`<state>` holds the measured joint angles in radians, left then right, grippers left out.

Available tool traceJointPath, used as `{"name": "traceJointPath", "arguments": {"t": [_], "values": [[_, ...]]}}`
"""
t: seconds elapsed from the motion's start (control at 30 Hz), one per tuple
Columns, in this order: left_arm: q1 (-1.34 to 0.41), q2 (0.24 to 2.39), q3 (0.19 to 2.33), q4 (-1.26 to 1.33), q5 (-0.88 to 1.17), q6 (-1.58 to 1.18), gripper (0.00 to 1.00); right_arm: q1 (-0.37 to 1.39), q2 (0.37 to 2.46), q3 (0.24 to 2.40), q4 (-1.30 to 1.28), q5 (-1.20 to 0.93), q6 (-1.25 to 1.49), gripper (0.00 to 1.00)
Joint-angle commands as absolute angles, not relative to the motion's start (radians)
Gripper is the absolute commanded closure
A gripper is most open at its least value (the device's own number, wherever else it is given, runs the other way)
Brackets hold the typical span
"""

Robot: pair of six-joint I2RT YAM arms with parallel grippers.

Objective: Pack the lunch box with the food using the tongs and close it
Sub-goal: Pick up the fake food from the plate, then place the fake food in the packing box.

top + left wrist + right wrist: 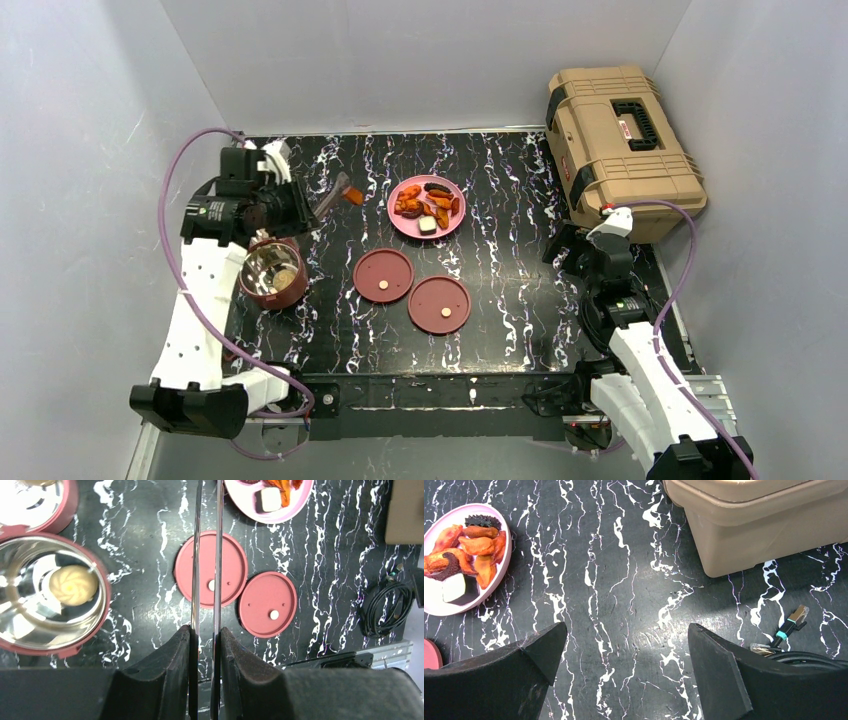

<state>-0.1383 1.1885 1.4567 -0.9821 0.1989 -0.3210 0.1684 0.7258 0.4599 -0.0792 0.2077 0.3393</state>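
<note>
Left gripper (206, 636): clamped on tongs (195, 555), centre frame.
Right gripper (626, 632): fingers wide apart, holding nothing.
Lunch box bowl (104, 587): 1 bun (73, 584) inside, left of frame.

A maroon bowl (272, 303) stands open, a bun (75, 584) inside; two lids (383, 275) lie flat nearby. The tongs (330, 202) pinch an orange chunk (352, 197), with other food (428, 203) piled behind the lids.

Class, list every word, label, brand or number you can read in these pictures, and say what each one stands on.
No text can be read in any view.
Red label on the toolbox lid: too small to read.
Pale marking on the left arm: blurred, unreadable.
</note>
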Motion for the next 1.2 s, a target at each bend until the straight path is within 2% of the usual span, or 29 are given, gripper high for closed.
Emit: {"name": "traceJointPath", "arguments": {"t": [0.0, 0.37, 0.8, 1.17], "values": [[-0.058, 1.122, 1.514, -1.077, 0.255, -0.275, 1.0, 0.167, 0.733, 0.468, -0.036, 0.227, 0.337, 0.0], [-0.02, 1.062, 1.638, -1.295, 0.02, -0.235, 1.0, 0.167, 0.733, 0.466, -0.034, 0.221, 0.339, 0.0], [-0.02, 0.989, 1.578, -1.364, -0.24, -0.213, 1.0, 0.167, 0.727, 0.464, -0.036, 0.216, 0.343, 0.0], [-0.02, 0.986, 1.459, -1.399, -0.156, -0.26, 1.0, 0.167, 0.738, 0.463, -0.035, 0.219, 0.348, 0.0]]}}
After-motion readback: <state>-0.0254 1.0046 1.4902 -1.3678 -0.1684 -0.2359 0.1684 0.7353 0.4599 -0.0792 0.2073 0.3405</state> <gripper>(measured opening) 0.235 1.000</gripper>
